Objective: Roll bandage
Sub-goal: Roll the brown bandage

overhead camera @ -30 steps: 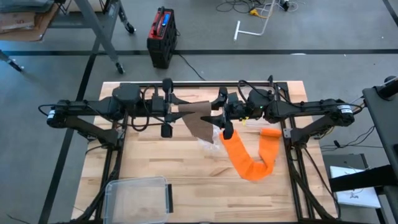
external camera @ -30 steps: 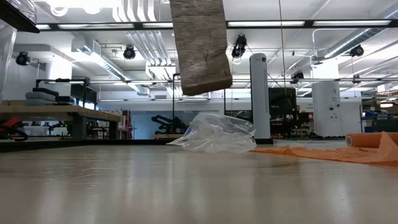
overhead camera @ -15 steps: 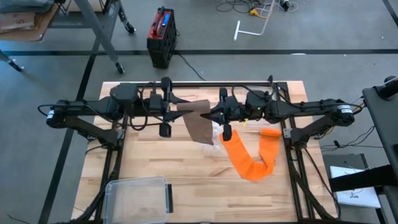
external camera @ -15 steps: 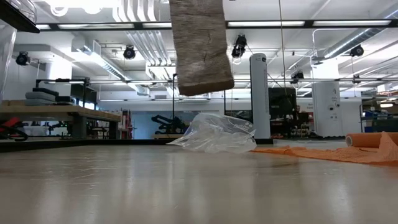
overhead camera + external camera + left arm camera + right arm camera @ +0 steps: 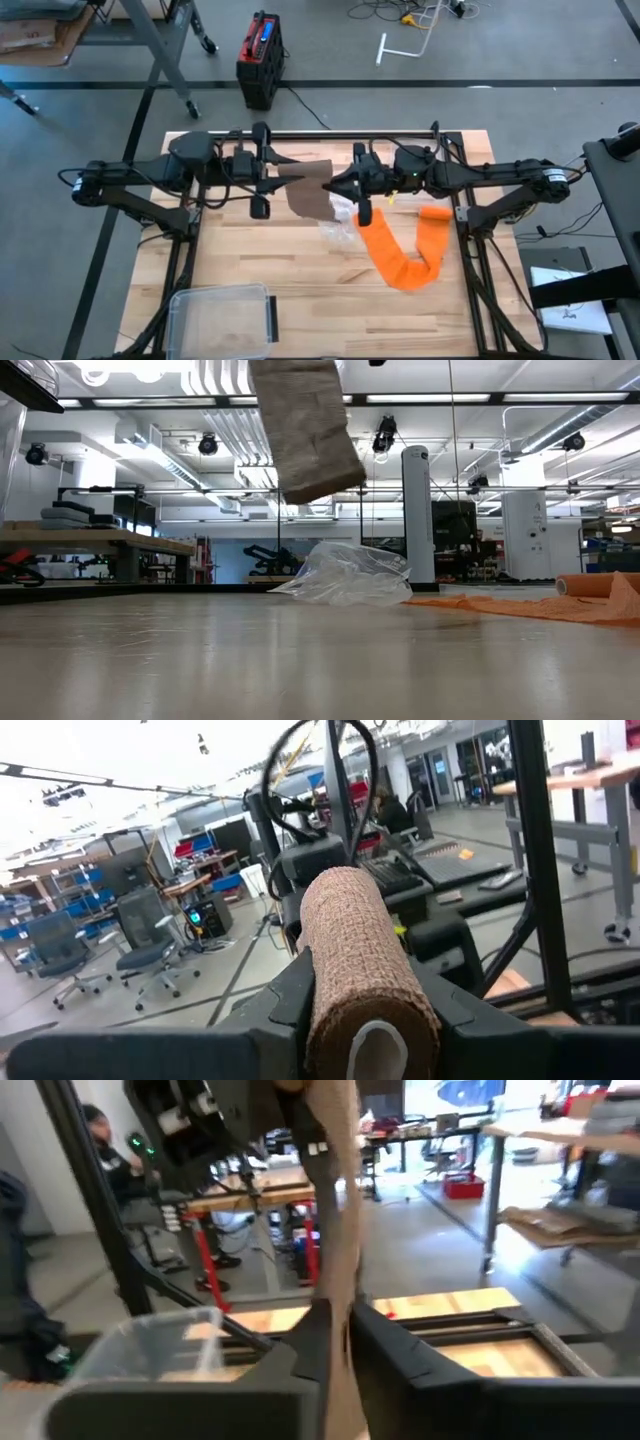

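Note:
A brown bandage is held high over the table's middle between my two grippers. Its rolled part (image 5: 355,950) sits in my left gripper (image 5: 283,175), which is shut on it. The unrolled strip (image 5: 312,198) hangs from the roll, and my right gripper (image 5: 333,186) is shut on it from the other side. The strip's free end (image 5: 305,435) hangs tilted, well clear of the tabletop. An orange bandage (image 5: 400,255) lies on the table in a loose U, with its rolled end (image 5: 434,213) at the right. My left gripper pinches the roll's curved sides (image 5: 322,982) between its two fingers, coming level from the table's left. The roll lies along the fingers, its hollow core end (image 5: 372,1050) toward the wrist, lifted clear. My right gripper pinches the hanging strip by its flat faces (image 5: 338,1308) between its two fingers, coming level from the table's right. The strip runs up to the roll above and hangs on below the fingers, clear of the table.
A crumpled clear plastic bag (image 5: 340,215) lies under the grippers, next to the orange bandage. A clear lidded container (image 5: 222,318) stands at the near left corner. The table's metal frame bar (image 5: 350,133) runs along the far edge.
The brown strip's hanging end has swung sideways and now hangs tilted, its lower edge a little higher than before. From above, less of the strip shows below the grippers.

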Controlling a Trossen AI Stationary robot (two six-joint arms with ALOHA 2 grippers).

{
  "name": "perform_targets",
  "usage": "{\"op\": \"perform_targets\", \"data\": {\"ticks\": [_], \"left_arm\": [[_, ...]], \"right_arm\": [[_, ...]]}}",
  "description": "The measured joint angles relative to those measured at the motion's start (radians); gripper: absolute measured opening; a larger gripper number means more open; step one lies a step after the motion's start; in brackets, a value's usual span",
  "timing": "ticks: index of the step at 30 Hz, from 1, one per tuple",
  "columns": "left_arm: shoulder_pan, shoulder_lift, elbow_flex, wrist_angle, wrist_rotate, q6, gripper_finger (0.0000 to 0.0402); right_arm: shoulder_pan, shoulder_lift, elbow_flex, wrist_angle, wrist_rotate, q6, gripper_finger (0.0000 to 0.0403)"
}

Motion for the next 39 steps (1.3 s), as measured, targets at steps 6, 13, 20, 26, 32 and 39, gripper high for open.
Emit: {"op": "perform_targets", "data": {"ticks": [6,13,20,26,32,39], "left_arm": [[0.000,0.010,0.000,-0.006,0.000,0.031,0.0087],[0.000,0.010,0.000,-0.046,0.000,0.066,0.0087],[-0.001,0.010,0.000,-0.066,0.000,0.120,0.0087],[-0.001,0.010,0.000,-0.068,0.000,0.156,0.0087],[-0.001,0.007,0.000,-0.069,0.001,0.157,0.0087],[-0.001,0.015,0.000,-0.077,0.001,0.214,0.0087]], "right_arm": [[0.000,-0.001,0.021,0.001,-0.025,0.066,0.0155],[0.000,-0.009,0.075,-0.014,-0.027,0.133,0.0263],[0.000,-0.008,0.084,-0.010,-0.030,0.209,0.0350],[0.000,-0.008,0.084,-0.014,-0.039,0.232,0.0368],[0.000,-0.017,0.085,0.009,-0.072,0.218,0.0369],[0.000,-0.008,0.085,0.048,-0.073,0.271,0.0369]]}}
